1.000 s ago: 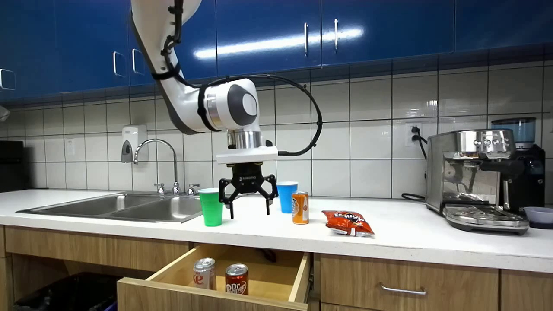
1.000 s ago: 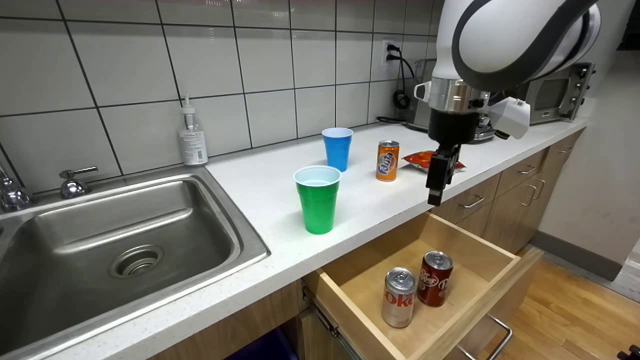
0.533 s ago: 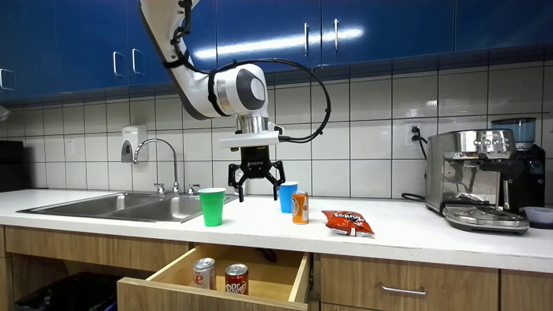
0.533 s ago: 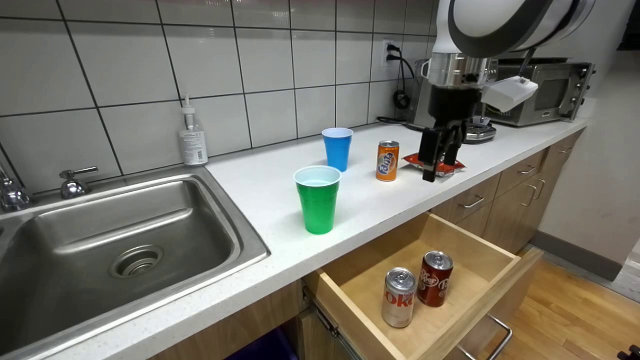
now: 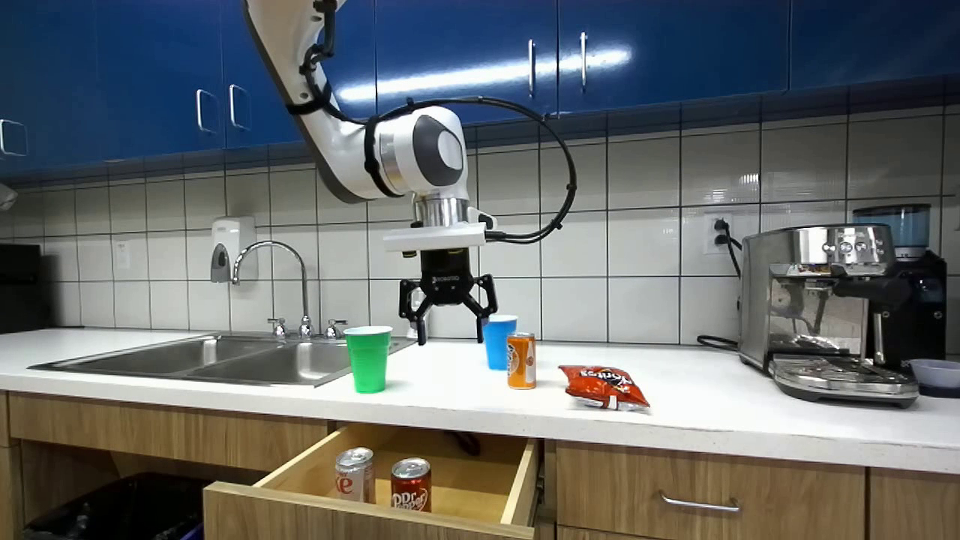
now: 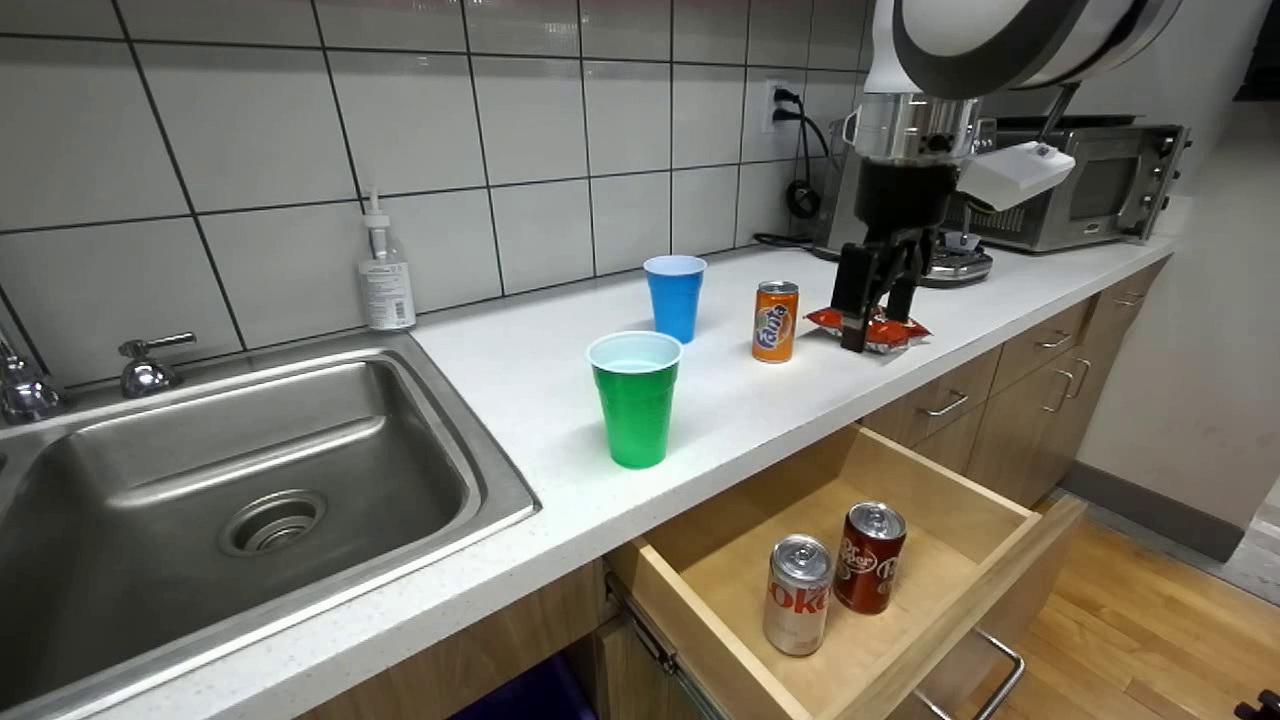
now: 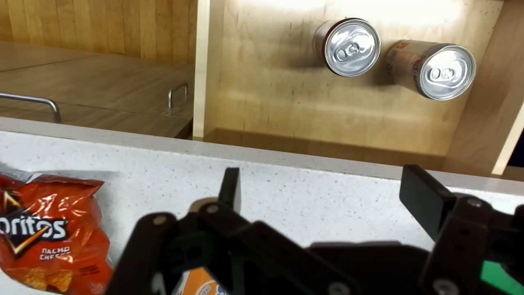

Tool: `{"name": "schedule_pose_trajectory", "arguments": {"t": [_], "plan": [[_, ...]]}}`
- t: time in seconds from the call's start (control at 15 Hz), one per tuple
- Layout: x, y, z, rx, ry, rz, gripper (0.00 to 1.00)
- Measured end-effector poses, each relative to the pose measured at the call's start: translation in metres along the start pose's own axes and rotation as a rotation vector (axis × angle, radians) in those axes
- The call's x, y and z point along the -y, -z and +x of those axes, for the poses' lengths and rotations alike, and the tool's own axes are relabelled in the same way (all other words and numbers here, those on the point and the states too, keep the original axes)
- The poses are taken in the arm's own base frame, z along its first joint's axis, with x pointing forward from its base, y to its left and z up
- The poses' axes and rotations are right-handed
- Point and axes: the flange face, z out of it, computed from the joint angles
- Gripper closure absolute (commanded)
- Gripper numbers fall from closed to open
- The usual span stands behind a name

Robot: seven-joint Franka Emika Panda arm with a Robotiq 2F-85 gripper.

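One orange can (image 5: 522, 362) stands, presumably steadied by the worktop (image 5: 457, 388), at four o'clock from my spread hand (image 5: 451, 334) in an exterior view.

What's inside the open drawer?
In both exterior views, a silver Coke can and a Dr Pepper can stand upright in the drawer. An exterior view also shows a dark shape toward the back, too unclear to name; anything farther under the countertop is hidden.

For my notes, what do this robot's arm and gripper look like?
The arm is white with dark grey trim, silver bands and black cabling held by black straps. Below a white housing, the gripper is black, with small pale lettering and two jointed fingers.
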Motion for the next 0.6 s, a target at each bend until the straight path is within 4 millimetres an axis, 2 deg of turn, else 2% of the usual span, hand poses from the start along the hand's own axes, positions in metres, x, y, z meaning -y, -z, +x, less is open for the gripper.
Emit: {"name": "schedule_pose_trajectory", "arguments": {"t": [0.27, 0.6], "plan": [[0.0, -0.0017, 0.0, 0.003, -0.012, 0.001, 0.0], [-0.0044, -0.0048, 0.0015, 0.004, -0.189, -0.001, 0.0]]}}
